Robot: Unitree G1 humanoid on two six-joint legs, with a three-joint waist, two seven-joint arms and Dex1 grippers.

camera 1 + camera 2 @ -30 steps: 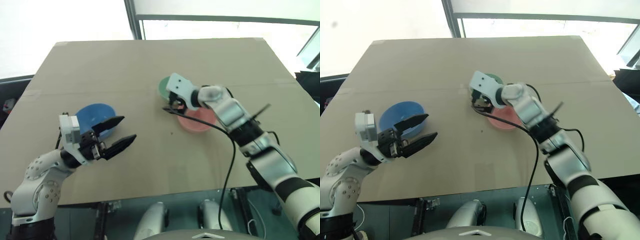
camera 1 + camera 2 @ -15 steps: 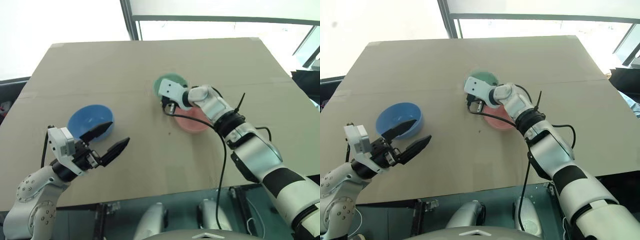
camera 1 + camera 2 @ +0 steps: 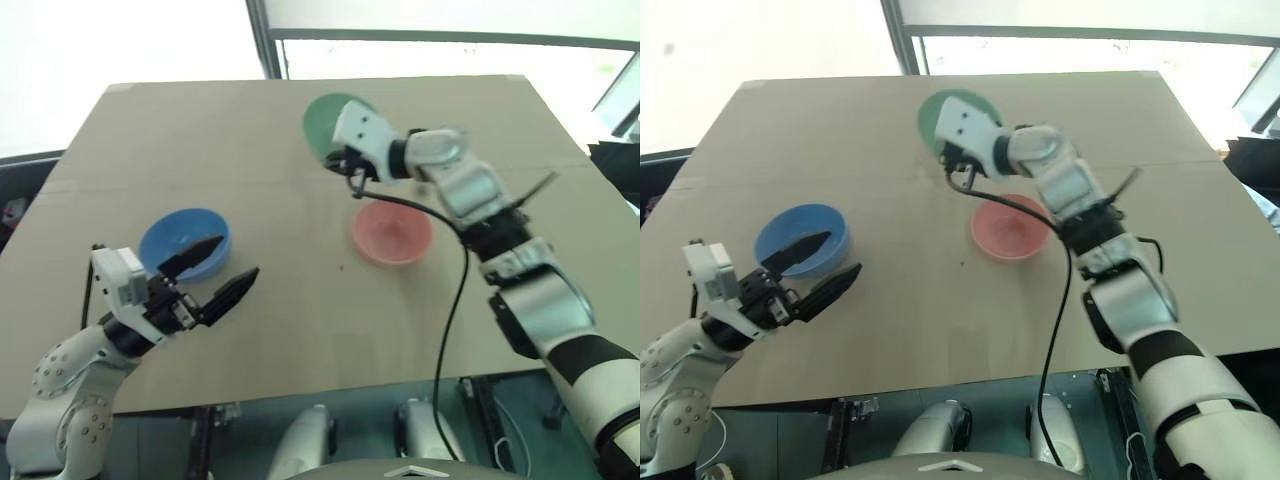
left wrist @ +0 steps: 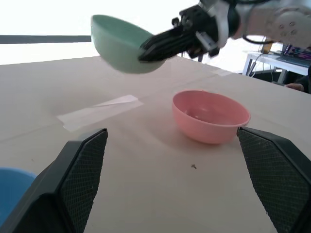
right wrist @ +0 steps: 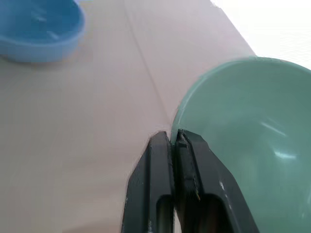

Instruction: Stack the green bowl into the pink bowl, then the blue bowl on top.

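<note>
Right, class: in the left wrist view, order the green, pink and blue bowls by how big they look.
1. pink bowl and green bowl: look about alike, the green one lifted off the table.
2. blue bowl: cut off at the picture edge, so unsure.

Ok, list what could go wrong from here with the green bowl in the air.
1. The right hand pinches only the thin rim of the green bowl, which hangs tilted above the table; it may slip or swing out.
2. The bowl is off to one side of the pink bowl; released early, it would land on the table or clip the pink rim.
</note>
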